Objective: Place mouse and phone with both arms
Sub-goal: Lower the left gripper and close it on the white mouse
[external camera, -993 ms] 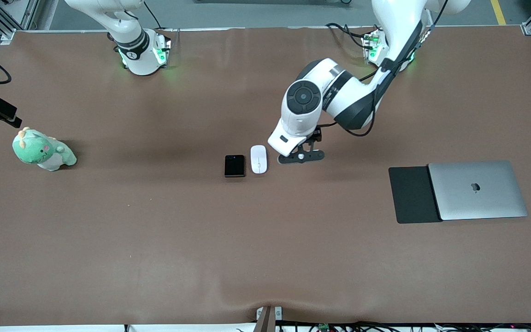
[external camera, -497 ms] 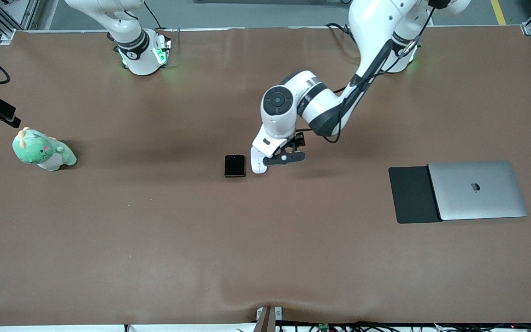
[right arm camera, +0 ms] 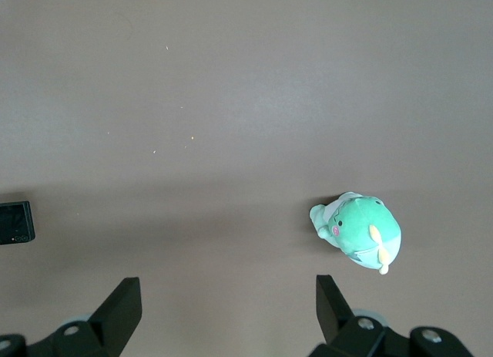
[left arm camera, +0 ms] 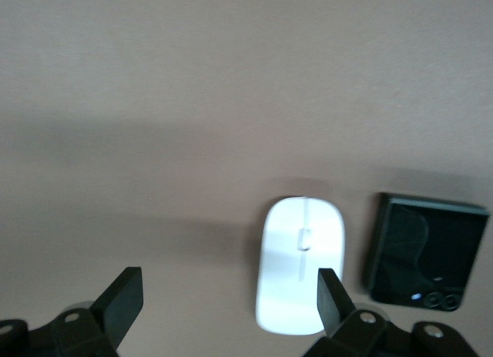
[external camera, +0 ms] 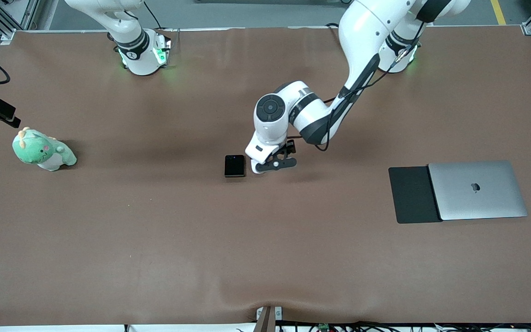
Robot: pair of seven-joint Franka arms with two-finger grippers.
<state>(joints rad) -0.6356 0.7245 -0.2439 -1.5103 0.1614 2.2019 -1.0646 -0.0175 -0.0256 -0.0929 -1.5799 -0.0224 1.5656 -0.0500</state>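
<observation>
The left gripper (left arm camera: 225, 299) hangs spread and empty above the mouse (left arm camera: 301, 254), mostly hidden in front view; phone (external camera: 234, 165) beside. The right gripper (right arm camera: 223, 299), spread and empty, sees the plush (right arm camera: 360, 232).

plush dinosaur (external camera: 43, 150) — table (external camera: 155, 240) | laptop (external camera: 477, 190) overlapping mouse pad (external camera: 410, 194)

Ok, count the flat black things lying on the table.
2: the phone beside the mouse mid-table, and the black pad tucked partly under the laptop toward the left arm's end.
</observation>
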